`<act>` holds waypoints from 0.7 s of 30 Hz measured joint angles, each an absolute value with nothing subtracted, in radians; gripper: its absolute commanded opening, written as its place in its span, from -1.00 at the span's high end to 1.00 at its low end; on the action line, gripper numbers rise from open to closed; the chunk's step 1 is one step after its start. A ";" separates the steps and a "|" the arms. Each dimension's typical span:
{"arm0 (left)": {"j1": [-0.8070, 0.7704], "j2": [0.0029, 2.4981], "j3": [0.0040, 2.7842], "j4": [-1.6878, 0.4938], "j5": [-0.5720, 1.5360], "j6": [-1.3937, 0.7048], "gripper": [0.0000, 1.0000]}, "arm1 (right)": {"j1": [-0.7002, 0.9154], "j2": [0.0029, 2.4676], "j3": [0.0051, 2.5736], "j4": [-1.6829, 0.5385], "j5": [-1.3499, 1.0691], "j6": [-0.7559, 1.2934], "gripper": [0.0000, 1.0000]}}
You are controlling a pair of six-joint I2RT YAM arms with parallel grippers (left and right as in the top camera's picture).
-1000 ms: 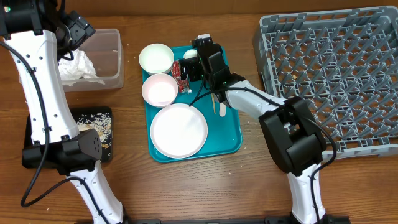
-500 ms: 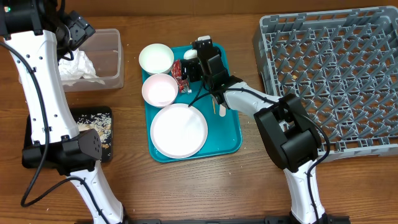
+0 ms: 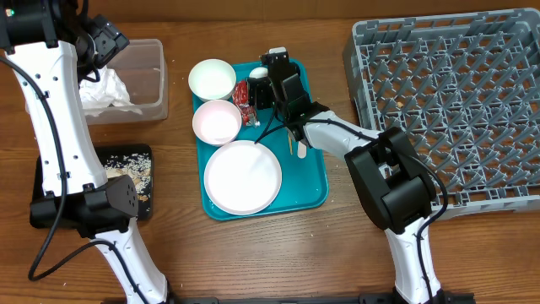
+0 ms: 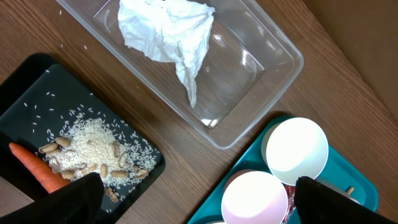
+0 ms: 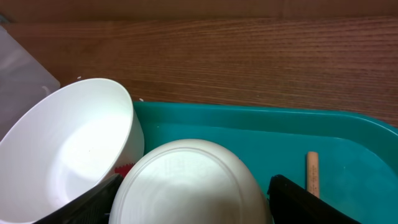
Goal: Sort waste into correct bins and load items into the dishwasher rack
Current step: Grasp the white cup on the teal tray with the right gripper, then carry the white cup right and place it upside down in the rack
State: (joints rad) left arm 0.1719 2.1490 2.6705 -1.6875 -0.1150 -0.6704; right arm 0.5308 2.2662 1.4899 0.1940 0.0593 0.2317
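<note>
An upturned white cup (image 5: 193, 183) lies at the far end of the teal tray, beside a white bowl (image 5: 65, 149). My right gripper (image 3: 268, 78) is down over the cup, and its dark fingers (image 5: 311, 202) sit against both sides of it. A second bowl (image 3: 217, 121), the plate (image 3: 243, 176) and the red wrapper (image 3: 245, 100) also rest on that tray. The napkin (image 4: 171, 34) lies in the clear tub (image 4: 261, 81). Rice, peanuts and the carrot (image 4: 34, 168) lie in the black tray (image 4: 37, 87). My left gripper (image 4: 199, 202) hangs open and empty, high above the table.
The grey dishwasher rack (image 3: 456, 101) fills the right side of the table. A long wooden stick (image 5: 311, 174) lies on the teal tray (image 3: 312, 181) just right of the cup. Bare wood lies in front of the tray and between it and the rack.
The right gripper's fingers have drawn in onto the cup, and that arm's elbow has shifted slightly. The left arm has not moved.
</note>
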 measured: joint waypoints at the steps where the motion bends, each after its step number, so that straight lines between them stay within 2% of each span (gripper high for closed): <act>1: 0.172 2.149 2.671 -1.687 -0.115 -0.670 -1.00 | 0.531 2.266 1.490 0.194 0.059 0.233 -0.47; 8: 0.172 2.149 2.671 -1.687 -0.115 -0.670 -1.00 | 0.524 2.225 1.490 0.141 0.060 0.233 -0.13; 21: 0.172 2.149 2.671 -1.687 -0.115 -0.670 -1.00 | 0.383 1.856 1.491 -0.049 0.059 0.236 -0.12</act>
